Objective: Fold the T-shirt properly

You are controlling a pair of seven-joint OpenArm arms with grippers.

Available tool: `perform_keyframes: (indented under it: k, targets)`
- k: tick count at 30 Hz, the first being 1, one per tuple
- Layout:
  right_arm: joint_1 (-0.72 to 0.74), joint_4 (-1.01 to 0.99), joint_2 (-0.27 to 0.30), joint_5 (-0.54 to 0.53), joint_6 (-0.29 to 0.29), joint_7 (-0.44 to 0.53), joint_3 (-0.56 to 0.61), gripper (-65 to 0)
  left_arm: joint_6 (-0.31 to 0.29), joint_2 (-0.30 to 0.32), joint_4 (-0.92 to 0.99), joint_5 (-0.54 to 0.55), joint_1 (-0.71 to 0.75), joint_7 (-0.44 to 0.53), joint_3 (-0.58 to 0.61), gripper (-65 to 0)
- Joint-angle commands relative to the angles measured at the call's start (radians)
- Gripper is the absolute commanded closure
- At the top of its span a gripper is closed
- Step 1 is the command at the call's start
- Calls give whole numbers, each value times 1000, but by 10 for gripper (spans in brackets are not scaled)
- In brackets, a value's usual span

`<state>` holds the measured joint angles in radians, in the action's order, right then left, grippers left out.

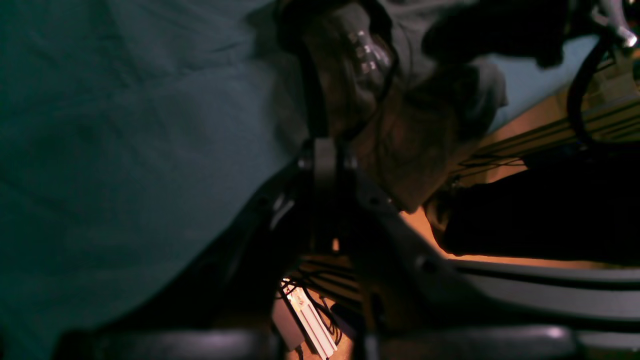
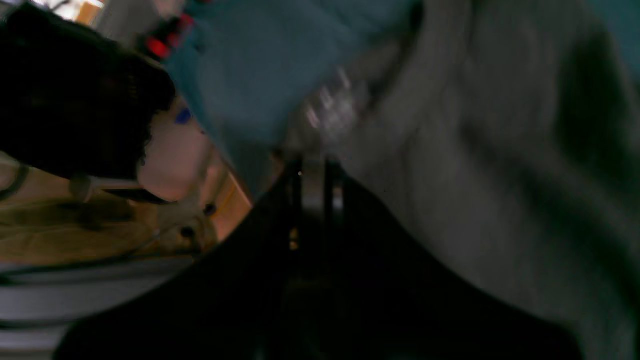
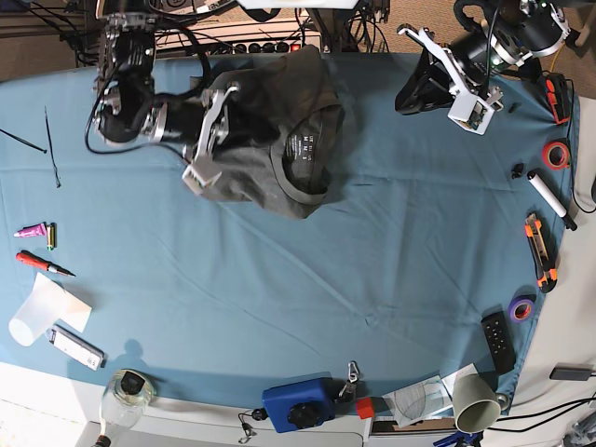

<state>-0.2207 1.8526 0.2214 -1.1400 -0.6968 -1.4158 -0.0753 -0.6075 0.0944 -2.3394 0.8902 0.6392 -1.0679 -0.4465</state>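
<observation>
Crumpled T-shirt (image 3: 289,140) on blue tablecloth (image 3: 279,298). Right gripper (image 3: 244,116) pinching the shirt's edge. Left gripper (image 3: 414,93) squeezed closed, empty, up over the cloth, well apart from shirt.

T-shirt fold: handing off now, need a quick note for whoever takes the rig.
Left gripper: shut, holding nothing, raised over the far end of the blue tablecloth.
Right gripper: shut, up at the T-shirt; a grip on the cloth can't be confirmed, that wrist view is blurred.
T-shirt: bunched at the far edge, collar label facing up.
Done: nothing folded.
Left: spread it flat, then fold.
</observation>
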Motion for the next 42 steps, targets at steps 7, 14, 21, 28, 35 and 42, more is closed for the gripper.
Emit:
perform_keyframes:
  k: [7, 14, 21, 28, 35, 42]
  targets:
    - [0, -55, 8, 240, -1, 132, -4, -19, -3, 4, -17, 22, 6, 21, -1, 0]
    - [12, -35, 8, 120, 41, 44, -14, -19, -3, 6, -17, -16, 6, 23, -2, 0]
    - [-39, 243, 8, 150, 8, 20, -166, -19, 151, 10, -17, -278, 6, 122, -2, 0]
    - [-212, 355, 8, 98, 33, 20, -407, -19, 280, 67, -17, -396, 10, 60, -2, 0]
    - [-367, 411, 8, 78, 32, 20, -561, -19, 370, 67, -17, -475, 105, 43, -2, 0]
    - [-523, 410, -6, 254, 32, 20, -563, -19, 383, 67, -17, -517, 233, 43, -2, 0]
